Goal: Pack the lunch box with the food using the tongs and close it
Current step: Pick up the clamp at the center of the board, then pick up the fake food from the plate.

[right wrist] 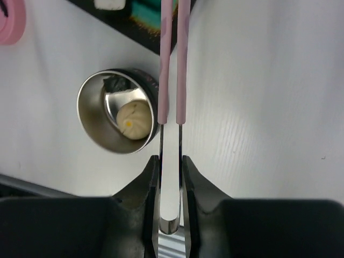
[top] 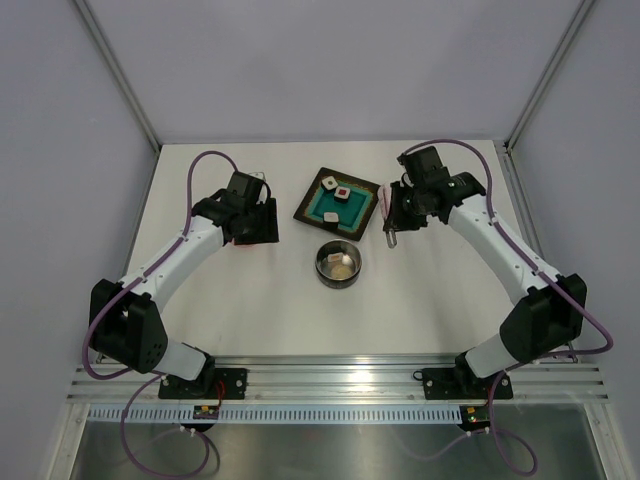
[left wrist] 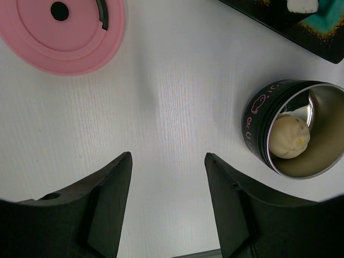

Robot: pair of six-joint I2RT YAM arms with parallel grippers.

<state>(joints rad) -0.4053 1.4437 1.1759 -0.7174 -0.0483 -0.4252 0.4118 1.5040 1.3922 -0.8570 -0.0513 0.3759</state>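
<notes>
I'm holding the left hand open, its forearm stretching toward 2 o'clock; the right hand is pinching the tongs, forearm reaching toward 10 o'clock.

Robot test cell, lab sort. White tabletop boxed in by plain grey panels on aluminium posts. Slotted aluminium rail along the near edge carries the left arm and right arm. Purple cables looped loose.
</notes>
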